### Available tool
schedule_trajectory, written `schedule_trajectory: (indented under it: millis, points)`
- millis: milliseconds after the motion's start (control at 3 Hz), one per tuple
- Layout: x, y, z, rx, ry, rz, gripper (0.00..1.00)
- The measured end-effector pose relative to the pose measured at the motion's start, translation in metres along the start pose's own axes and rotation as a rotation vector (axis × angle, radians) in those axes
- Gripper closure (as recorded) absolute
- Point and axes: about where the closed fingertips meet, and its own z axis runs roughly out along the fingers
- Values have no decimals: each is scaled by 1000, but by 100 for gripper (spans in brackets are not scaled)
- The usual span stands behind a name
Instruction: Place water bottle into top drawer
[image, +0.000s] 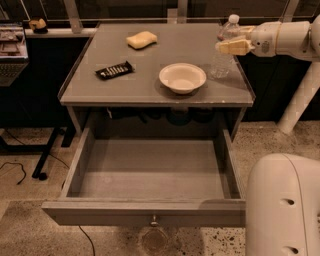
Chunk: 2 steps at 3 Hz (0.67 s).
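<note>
Nearest, my own white body shell fills the lower right and cuts off the right front corner of the top drawer. The drawer is pulled well out, its knob facing forward. What shows of its floor is bare. That step counts as done: the drawer is ready to receive.

Next, the table above it. A bowl sits near the front edge, right of centre. A black object lies to its left, and a yellow sponge lies further back. None of these stands in the way of a drop into the drawer.

At the far right of the table, the water bottle stands upright on the surface, just beside the bowl and not yet lifted. My claw is at the bottle's upper body, reaching in from the right on the end of my arm. I cannot tell whether it has closed on the bottle or only sits against it.

Still to do, in my judgement: confirm the grasp, lift, carry forward and down over the open drawer, and release.

Hard to make out:
- The bottle's label is mostly masked by the claw.
- The recess under the tabletop behind the drawer is in deep shadow, with dark shapes I cannot identify.
</note>
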Motion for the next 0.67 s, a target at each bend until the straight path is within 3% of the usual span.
schedule_trajectory:
  millis: [333,667]
  points:
    - [0,0,0,0,0,0,89]
    - [0,2,3,-8,1,-1,100]
